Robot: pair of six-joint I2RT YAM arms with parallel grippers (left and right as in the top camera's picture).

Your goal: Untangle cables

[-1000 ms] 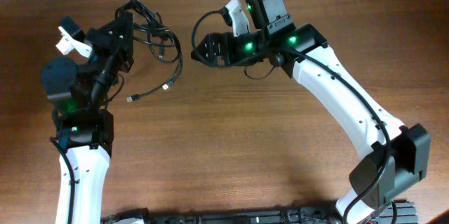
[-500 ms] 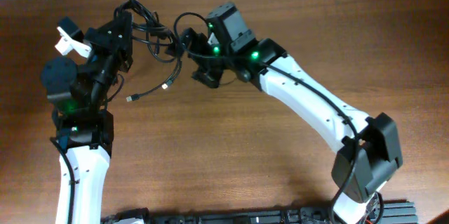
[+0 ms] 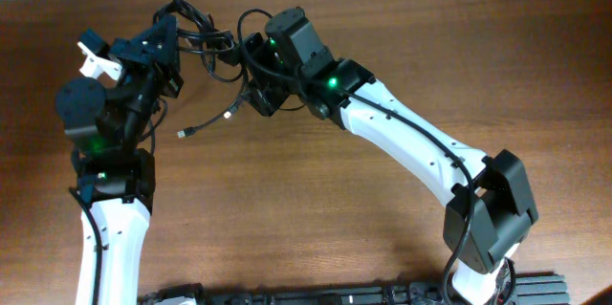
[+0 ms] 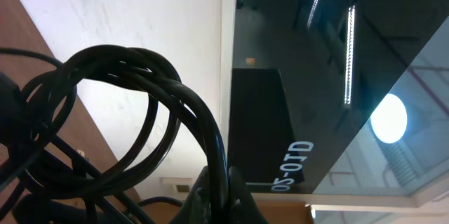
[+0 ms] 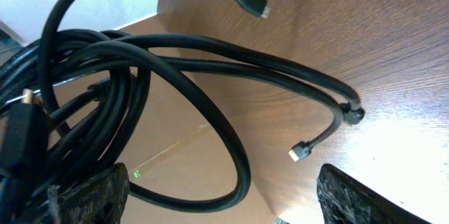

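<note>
The cables [image 3: 206,42] are a light, floppy black bundle up in the upper left of the overhead view, with the plug ends [image 3: 228,114] trailing toward the desk [image 3: 287,209]. My left fingers [image 4: 238,206] are clamped on a few strands. My right fingers [image 5: 88,196] are spread wide with a loop between them. I'd grab one outer loop, not the knot. They're probably slick and they'll drag each other.

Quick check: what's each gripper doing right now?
Left gripper: closed, holding the cables.
Right gripper: open, jaws wide apart, nothing clamped.
</note>
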